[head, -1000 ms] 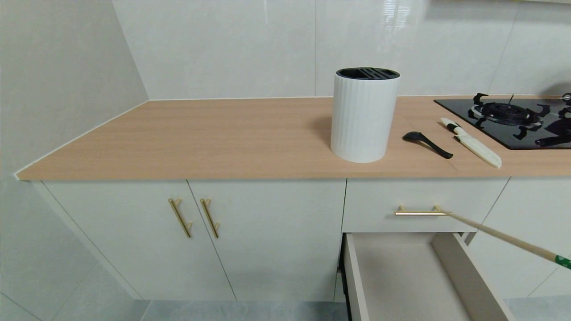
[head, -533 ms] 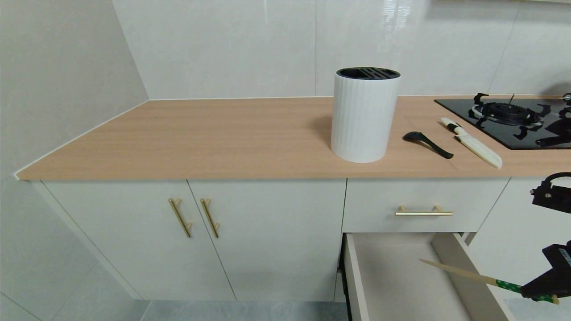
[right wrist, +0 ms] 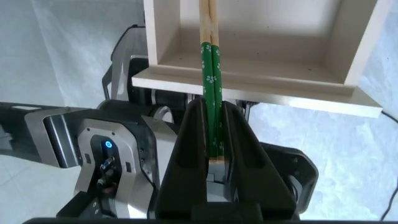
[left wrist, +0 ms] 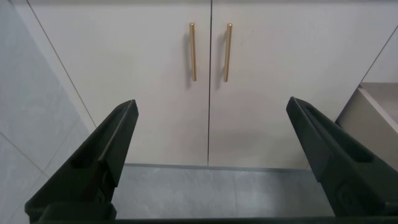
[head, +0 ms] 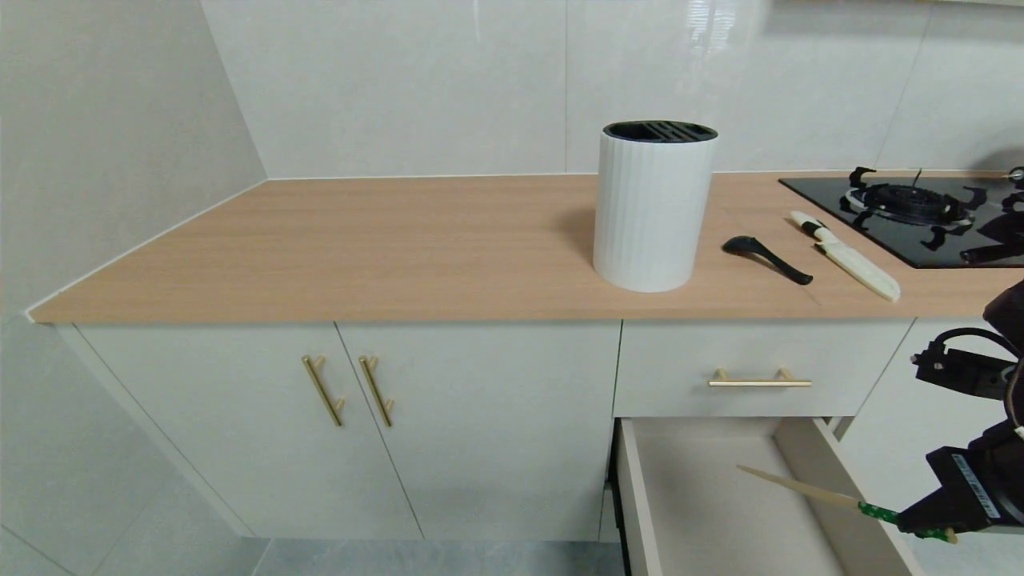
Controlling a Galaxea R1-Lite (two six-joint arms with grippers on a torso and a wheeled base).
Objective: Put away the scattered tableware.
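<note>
Our right gripper (head: 928,526) clamps a pair of chopsticks (head: 800,486), tips over the open drawer (head: 636,488), not yet released. The black spoon (head: 766,258) and knife (head: 848,258) on the countertop (head: 400,248) are left to stow.

On the countertop (head: 360,248) the holder (head: 654,206) stands near the front edge. The spoon (head: 766,258) lies just to its right, the knife (head: 845,256) right of the spoon, and the stove (head: 912,210) behind and right of the knife at the counter's right end. Below, the cabinet doors (head: 352,416) are on the left, and to their right a closed drawer (head: 760,368) sits above the pulled-out drawer (head: 636,496). The chopsticks (head: 808,490), clamped in the right gripper (head: 928,524) at the pulled-out drawer's right side, slant leftward over its inside.
</note>
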